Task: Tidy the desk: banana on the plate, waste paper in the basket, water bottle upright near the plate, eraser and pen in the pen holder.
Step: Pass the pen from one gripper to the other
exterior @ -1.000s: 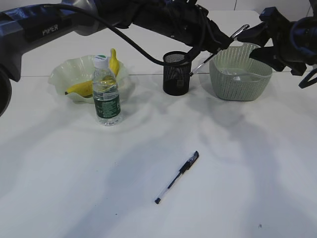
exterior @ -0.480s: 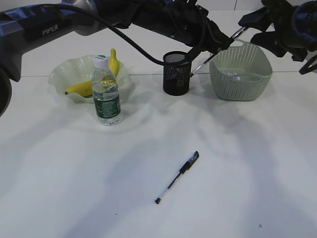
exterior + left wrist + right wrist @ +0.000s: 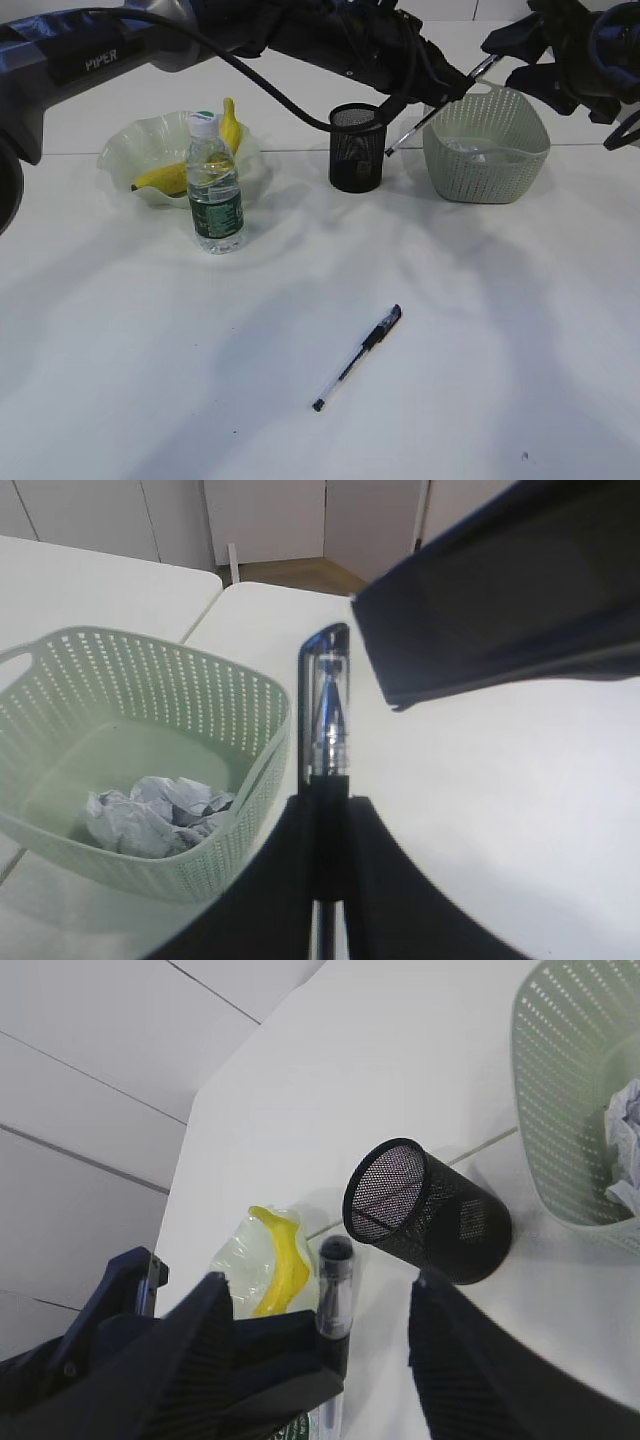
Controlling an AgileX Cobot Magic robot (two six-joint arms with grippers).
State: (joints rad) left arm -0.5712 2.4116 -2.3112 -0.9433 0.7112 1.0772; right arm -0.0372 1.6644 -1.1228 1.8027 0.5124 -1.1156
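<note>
Since a second ago the right gripper (image 3: 515, 55) lifted up and back off the basket (image 3: 487, 150); the held pen (image 3: 432, 108) nudged slightly, little else changed.

Left gripper (image 3: 440, 90): jaws closed on that pen, which hangs tilted between the pen holder (image 3: 356, 148) and the basket, tip low near the holder's right side, not yet over its mouth. Left wrist view confirms the grip: the pen's clip end (image 3: 325, 705) sticks out past the jaws. Right gripper: jaws open, nothing in them, above the basket's far rim.

Task things, all placed off the pen holder: plate (image 3: 135, 140) well to its left with the banana (image 3: 190, 165) in it; water bottle (image 3: 214, 185) upright, left of the holder, just in front of the plate; basket just right of the holder with waste paper (image 3: 150, 815) inside. A second pen (image 3: 357, 357) lies on the worktop (image 3: 520, 330) well in front of the holder, toward the camera. Eraser: cannot see it; holder's inside is not readable.

Risks, as judged: the pen is slanted, so its tip could catch the mesh rim and tip the light holder, or slide into the basket instead. Releasing it before the tip is inside drops it on the worktop. The two arms are crowded near the basket, so they may bump.
</note>
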